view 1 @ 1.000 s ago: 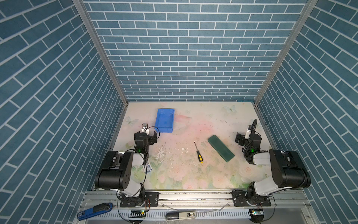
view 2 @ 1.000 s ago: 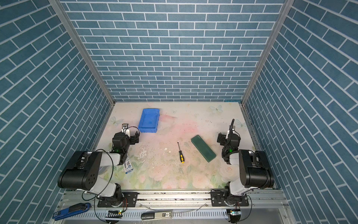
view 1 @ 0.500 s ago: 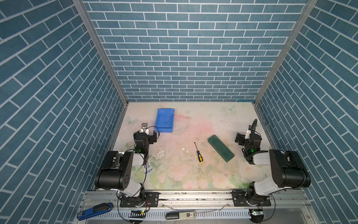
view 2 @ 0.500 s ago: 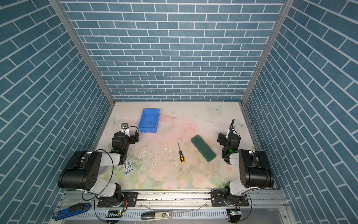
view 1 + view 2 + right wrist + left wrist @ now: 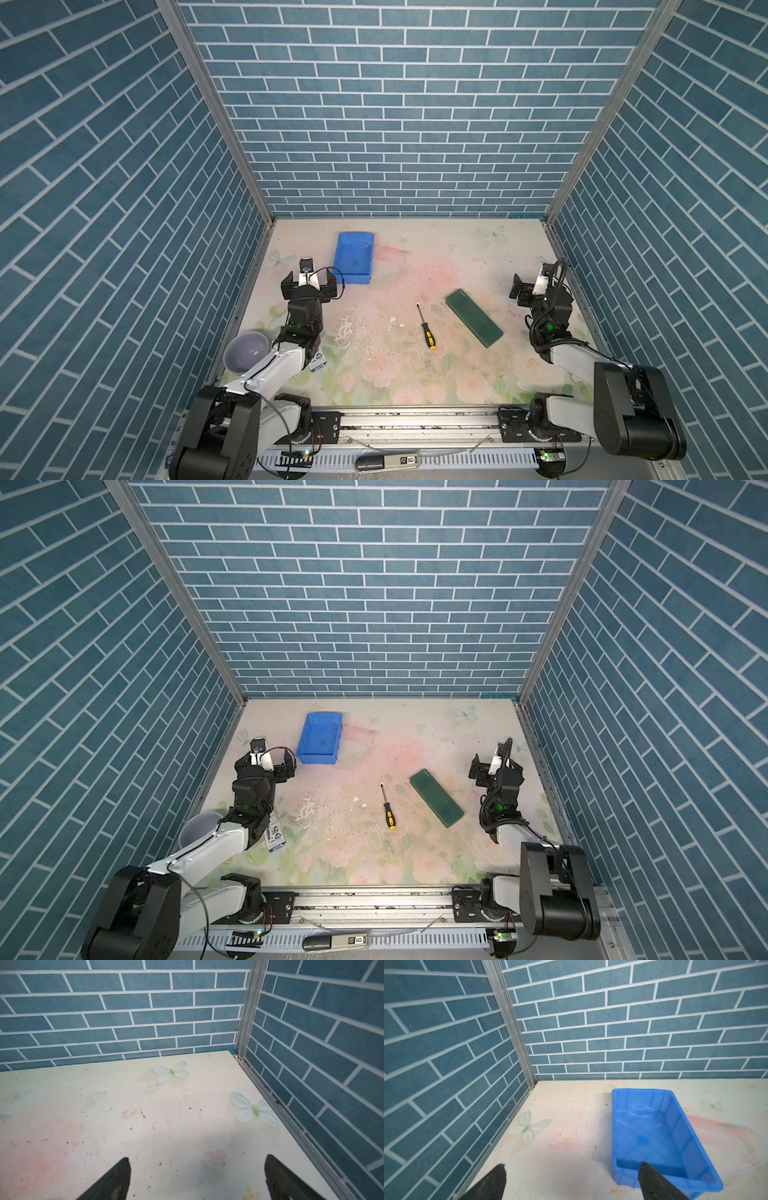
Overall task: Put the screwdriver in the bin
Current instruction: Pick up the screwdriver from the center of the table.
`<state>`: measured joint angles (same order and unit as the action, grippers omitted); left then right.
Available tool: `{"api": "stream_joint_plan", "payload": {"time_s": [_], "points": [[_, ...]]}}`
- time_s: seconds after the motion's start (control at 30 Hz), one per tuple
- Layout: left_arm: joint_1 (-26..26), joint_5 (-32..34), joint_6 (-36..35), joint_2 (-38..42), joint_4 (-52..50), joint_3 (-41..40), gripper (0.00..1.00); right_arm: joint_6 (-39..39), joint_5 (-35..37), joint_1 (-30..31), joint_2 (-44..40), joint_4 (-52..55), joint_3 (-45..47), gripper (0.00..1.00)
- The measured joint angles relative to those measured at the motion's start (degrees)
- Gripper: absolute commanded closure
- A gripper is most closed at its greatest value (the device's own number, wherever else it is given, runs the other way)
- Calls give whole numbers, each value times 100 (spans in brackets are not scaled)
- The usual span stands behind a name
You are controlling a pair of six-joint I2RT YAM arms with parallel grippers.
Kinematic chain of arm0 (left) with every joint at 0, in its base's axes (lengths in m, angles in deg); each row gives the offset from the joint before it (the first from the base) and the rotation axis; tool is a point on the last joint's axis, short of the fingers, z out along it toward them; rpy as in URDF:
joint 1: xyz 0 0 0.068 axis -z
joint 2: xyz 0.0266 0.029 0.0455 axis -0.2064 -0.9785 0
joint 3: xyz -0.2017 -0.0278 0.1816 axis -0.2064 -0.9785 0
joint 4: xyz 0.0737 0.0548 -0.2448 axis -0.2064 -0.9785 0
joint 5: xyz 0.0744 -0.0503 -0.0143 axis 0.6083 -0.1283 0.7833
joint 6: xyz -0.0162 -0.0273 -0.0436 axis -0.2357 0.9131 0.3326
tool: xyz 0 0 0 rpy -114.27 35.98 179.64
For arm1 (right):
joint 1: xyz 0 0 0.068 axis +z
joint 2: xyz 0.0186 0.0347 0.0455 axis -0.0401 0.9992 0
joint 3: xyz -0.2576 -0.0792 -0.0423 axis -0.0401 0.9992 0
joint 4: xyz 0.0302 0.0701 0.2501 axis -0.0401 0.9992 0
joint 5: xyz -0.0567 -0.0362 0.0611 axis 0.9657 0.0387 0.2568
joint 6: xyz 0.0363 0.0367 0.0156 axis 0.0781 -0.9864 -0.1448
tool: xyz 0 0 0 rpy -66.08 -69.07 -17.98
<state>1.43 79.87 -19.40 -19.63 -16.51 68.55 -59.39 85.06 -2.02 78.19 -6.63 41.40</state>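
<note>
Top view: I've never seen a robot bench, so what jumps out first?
A shallow bright blue plastic tray, empty, sits far back on the left. Mid-table lies a small screwdriver with a black-and-yellow handle, and just to its right, not touching, a long dark green flat block.

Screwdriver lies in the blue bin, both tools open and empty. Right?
No. The screwdriver lies on the table beside the green block, apart from the bin; both top views show it. Left tool and right tool are indeed open and empty.
</note>
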Motion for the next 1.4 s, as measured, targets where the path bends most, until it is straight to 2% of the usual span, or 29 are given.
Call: {"api": "stream_joint_plan", "payload": {"time_s": [0.27,0.57,0.83,1.0,1.13,1.4], "points": [[1187,442,614,498,-2258,1025,0,236,-210,726,-1113,1825,-505,1],[2100,249,2345,509,-4588,2050,0,509,-597,1624,-1917,3860,-1272,1],[2990,-221,4291,-474,-5825,2868,0,901,-1421,2129,-2262,5633,-1862,1],[3320,-586,5125,-1220,-6236,3335,0,1209,-1891,2347,-2343,6655,-2216,1],[3453,-872,5519,-1897,-6483,3851,0,1410,-2157,2435,-2437,7259,-2428,1],[3569,-1703,5661,-3270,-7066,4977,0,1484,-2531,2498,-2503,7825,-2481,1]]}}
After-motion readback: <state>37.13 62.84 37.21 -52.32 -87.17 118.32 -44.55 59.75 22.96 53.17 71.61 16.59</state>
